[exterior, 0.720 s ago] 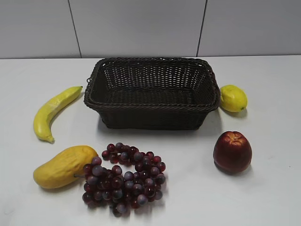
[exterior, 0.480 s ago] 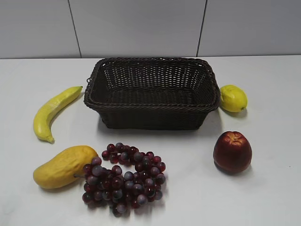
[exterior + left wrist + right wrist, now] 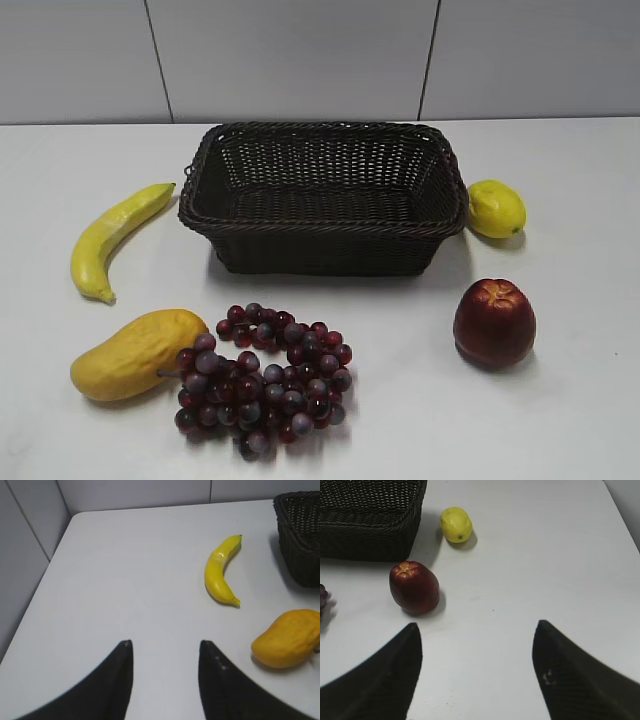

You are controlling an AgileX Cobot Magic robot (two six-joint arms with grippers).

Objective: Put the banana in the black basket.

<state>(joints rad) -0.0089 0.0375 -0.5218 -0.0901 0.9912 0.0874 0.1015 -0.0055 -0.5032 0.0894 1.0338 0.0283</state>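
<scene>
Lying left of 1 black basket [image 3: 323, 195], 1 banana [image 3: 112, 238] sits untouched; both grippers' jaws gape, holding nothing.

left pincer [image 3: 162, 645] parted, right pincer [image 3: 477, 627] spread wide

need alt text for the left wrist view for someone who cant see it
A yellow banana lies on a white table, ahead and to the right of the left gripper, whose two dark jaws stand open and empty at the bottom of the frame. A mango sits at the right edge, nearer than the banana, and a corner of the black basket shows top right.
</scene>
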